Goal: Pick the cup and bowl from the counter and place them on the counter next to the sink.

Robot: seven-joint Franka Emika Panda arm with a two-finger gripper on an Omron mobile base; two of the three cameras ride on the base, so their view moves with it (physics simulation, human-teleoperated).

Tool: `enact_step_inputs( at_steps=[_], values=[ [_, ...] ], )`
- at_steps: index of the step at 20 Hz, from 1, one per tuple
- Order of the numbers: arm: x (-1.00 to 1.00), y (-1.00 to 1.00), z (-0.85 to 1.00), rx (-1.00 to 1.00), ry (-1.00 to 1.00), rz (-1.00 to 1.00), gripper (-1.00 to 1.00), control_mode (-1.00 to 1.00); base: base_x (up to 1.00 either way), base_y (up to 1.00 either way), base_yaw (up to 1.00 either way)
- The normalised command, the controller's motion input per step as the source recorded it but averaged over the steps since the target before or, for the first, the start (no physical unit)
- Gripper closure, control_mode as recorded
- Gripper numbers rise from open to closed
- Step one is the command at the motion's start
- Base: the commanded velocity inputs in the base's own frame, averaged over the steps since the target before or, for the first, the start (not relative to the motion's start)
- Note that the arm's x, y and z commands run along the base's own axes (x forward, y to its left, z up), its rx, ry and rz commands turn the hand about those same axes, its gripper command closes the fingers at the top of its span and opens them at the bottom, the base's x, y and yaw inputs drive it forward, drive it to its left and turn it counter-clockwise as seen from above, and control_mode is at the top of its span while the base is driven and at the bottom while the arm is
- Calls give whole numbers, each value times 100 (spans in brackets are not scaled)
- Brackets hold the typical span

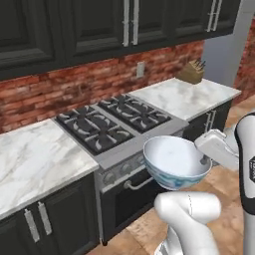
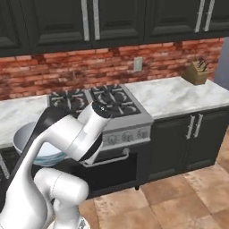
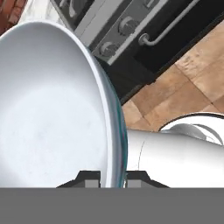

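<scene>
**Carrying the bowl level to the sink side**

Pinching the bowl (image 3: 52,109) by its rim, pincer (image 3: 113,178) with one fingertip inside the white wall and the other outside on the blue-grey skin. Held in the air in front of the stove (image 1: 112,122), above the tiled floor (image 1: 226,219), clear of the counter (image 1: 35,159) and touching nothing but the fingertips.

Roughly upright in the left base view, mouth up, hanging off one edge of the rim. A one-sided hold on a wide bowl, so likely to swing or twist about the pinch if jerked. Best moved slowly, with the wrist kept steady and the mouth level, no sharp turns while the base drives.

Worth watching: the oven handle (image 1: 139,183) and stove knobs just behind the bowl, and the robot's own white links close beneath it. Safer lifted a little higher before any sideways travel.

No sink or cup to be seen here, so a drive probably needed first. On arrival, better lowered until the foot rests flat on marble beside the basin, then released, not dropped.
</scene>
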Motion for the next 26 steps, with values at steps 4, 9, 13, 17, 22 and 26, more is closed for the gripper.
enact_step_inputs(
  at_steps=[4,9,13,17,22,26],
  values=[
    [0,0,0,0,0,0,100,100,4,-96,-70],
    [0,0,0,0,0,0,100,100,5,-86,-74],
    [0,0,0,0,0,0,100,100,4,-82,-75],
    [0,0,0,0,0,0,100,100,4,-81,-74],
    [0,0,0,0,0,0,100,100,72,14,-30],
    [0,0,0,0,0,0,100,100,100,54,-23]
  ],
)
